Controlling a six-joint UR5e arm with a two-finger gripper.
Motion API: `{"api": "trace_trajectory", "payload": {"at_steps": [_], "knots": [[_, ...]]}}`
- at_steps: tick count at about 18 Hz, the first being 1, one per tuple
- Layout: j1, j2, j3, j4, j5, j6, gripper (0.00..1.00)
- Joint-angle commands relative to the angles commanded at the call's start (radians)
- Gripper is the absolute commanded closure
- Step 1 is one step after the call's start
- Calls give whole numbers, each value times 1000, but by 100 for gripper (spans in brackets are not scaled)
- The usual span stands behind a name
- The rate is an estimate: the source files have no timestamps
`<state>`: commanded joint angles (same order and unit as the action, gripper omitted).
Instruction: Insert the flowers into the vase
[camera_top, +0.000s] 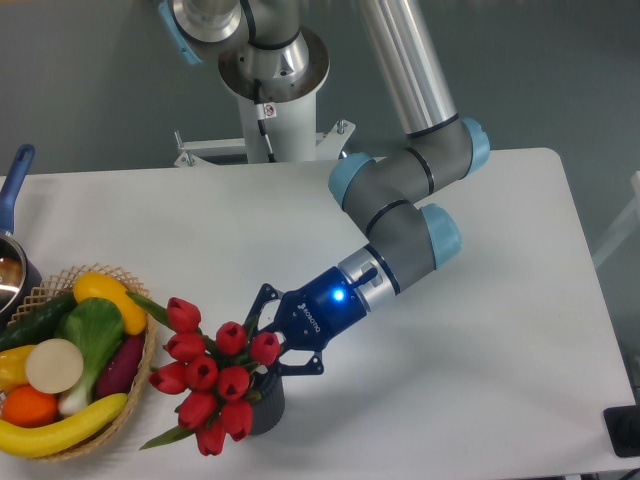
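Observation:
The flowers, a bunch of red tulips with green leaves, stand tilted to the left with their stems in the vase, a small dark grey cylinder near the table's front edge. The buds hide most of the vase's mouth. My gripper reaches in from the right, just above the vase. Its two black fingers are spread on either side of the stems, and their tips are partly hidden behind the buds. The fingers look open around the bunch.
A woven wicker basket with banana, orange, green vegetables and other produce stands just left of the flowers. A pot with a blue handle is at the far left edge. The arm's base stands at the back.

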<state>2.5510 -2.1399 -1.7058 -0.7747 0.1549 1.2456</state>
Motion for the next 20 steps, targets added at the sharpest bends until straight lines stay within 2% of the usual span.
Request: {"api": "trace_trajectory", "payload": {"at_steps": [1, 4, 8, 11, 15, 20], "knots": [[0, 2, 0, 0, 0, -2, 50], [2, 3, 5, 0, 0, 3, 19], [8, 8, 5, 0, 2, 6, 1], [23, 14, 6, 2, 15, 15, 0], [74, 89, -24, 3, 136, 43, 0], [120, 170, -14, 6, 282, 90, 0]]}}
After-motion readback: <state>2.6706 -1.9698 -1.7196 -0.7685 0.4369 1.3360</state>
